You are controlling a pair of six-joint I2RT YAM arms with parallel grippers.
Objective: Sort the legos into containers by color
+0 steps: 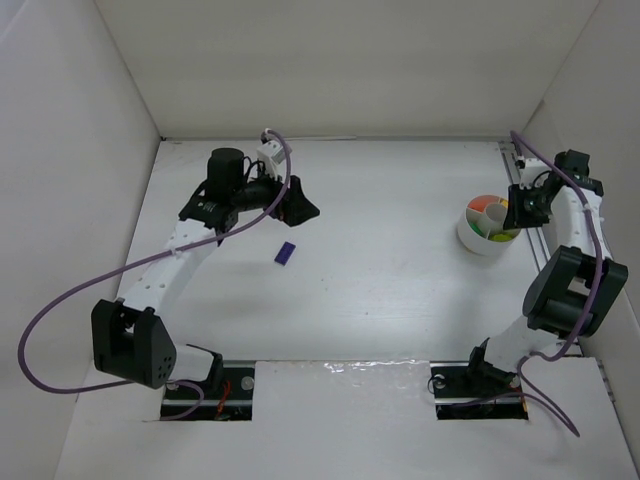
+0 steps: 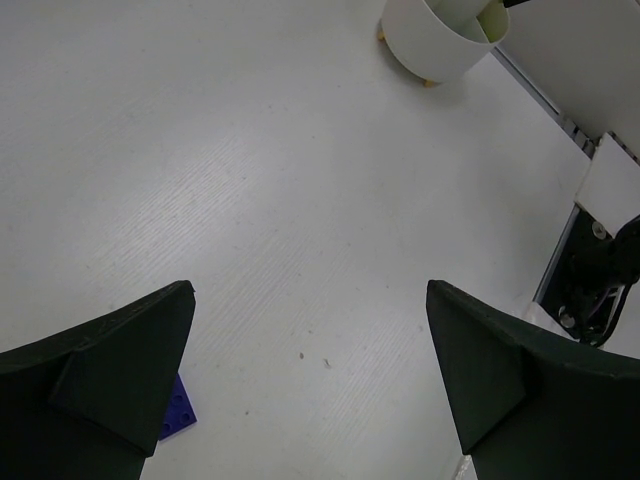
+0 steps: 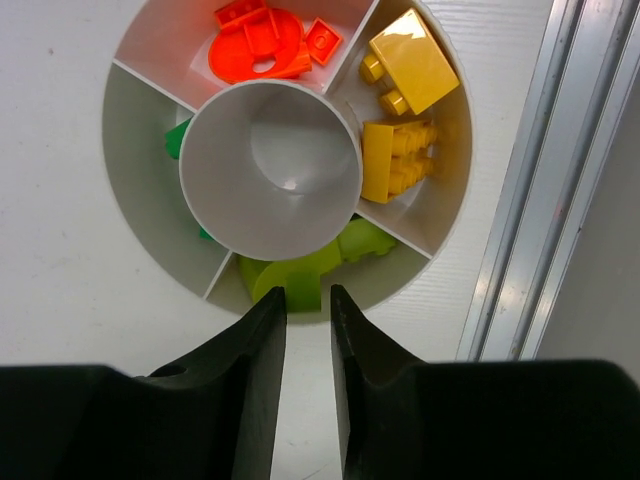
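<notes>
A purple brick (image 1: 285,253) lies flat on the white table left of centre; in the left wrist view the purple brick (image 2: 178,410) peeks out beside my left finger. My left gripper (image 1: 300,210) (image 2: 310,290) is open and empty, just behind that brick. The round white bowl (image 1: 470,235) (image 2: 430,45) (image 3: 120,130) stands at the right. Its wedges hold orange bricks (image 3: 255,45), yellow bricks (image 3: 410,60) and a dark green brick (image 3: 178,140). My right gripper (image 1: 520,210) (image 3: 308,295) hangs over the bowl's near wedge, its jaws narrowly apart on a lime green brick (image 3: 300,272).
The bowl's white central cylinder (image 3: 270,160) stands just beyond my right fingertips. A metal rail (image 3: 530,200) runs along the table's right edge beside the bowl. White walls close in the left, back and right sides.
</notes>
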